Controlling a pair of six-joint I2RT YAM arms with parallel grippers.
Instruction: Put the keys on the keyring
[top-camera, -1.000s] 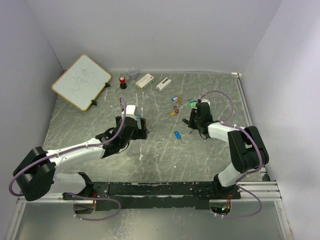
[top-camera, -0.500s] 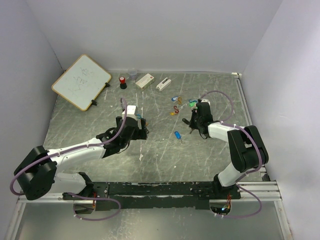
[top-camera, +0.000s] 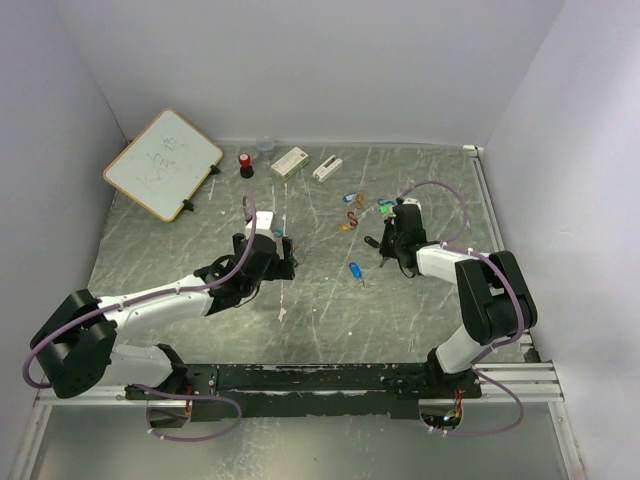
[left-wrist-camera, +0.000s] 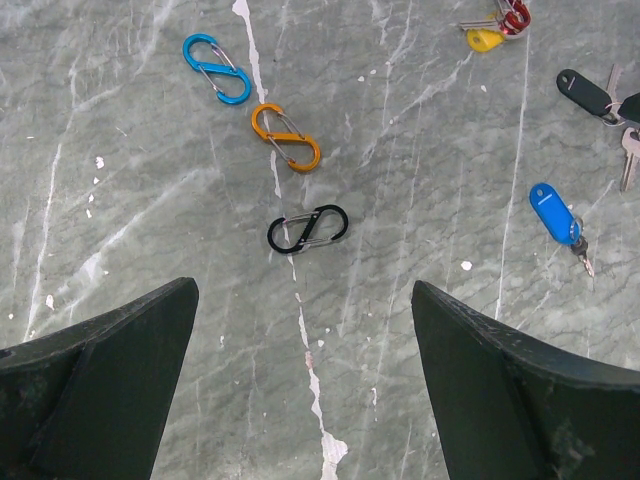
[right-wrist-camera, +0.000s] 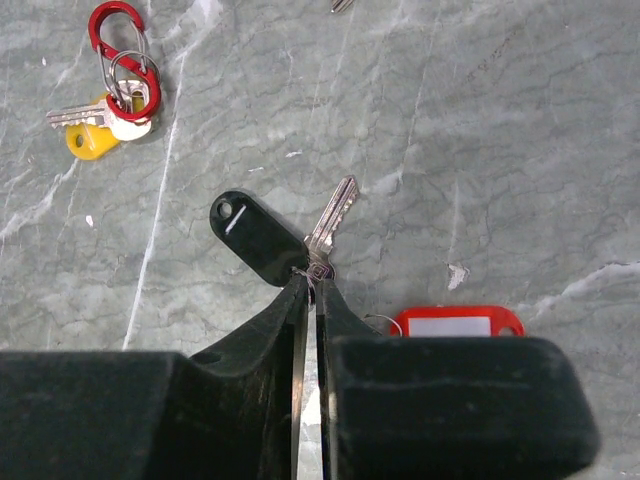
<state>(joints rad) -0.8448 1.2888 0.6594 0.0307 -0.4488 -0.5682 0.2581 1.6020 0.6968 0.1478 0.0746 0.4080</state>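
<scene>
My right gripper (right-wrist-camera: 312, 278) is shut on the small wire ring that joins a black tag (right-wrist-camera: 255, 240) to a silver key (right-wrist-camera: 332, 218), low over the table. A red tag (right-wrist-camera: 458, 324) lies just to its right. A yellow-tagged key (right-wrist-camera: 100, 135) hangs on a red S-clip (right-wrist-camera: 125, 55) at the far left. My left gripper (left-wrist-camera: 303, 290) is open and empty above the table, just in front of a black S-clip (left-wrist-camera: 308, 228). An orange clip (left-wrist-camera: 286, 137) and a blue clip (left-wrist-camera: 217, 69) lie beyond it. A blue-tagged key (left-wrist-camera: 553, 210) lies to its right.
A whiteboard (top-camera: 163, 163) leans at the back left. A red-capped bottle (top-camera: 245, 163), a clear cup (top-camera: 265, 147) and two white boxes (top-camera: 289, 161) (top-camera: 327, 168) stand along the back. More tagged keys (top-camera: 349, 197) lie behind the right gripper (top-camera: 385, 243). Walls close three sides.
My left gripper has hardly moved. The right gripper has stayed almost where it was, but has closed.
</scene>
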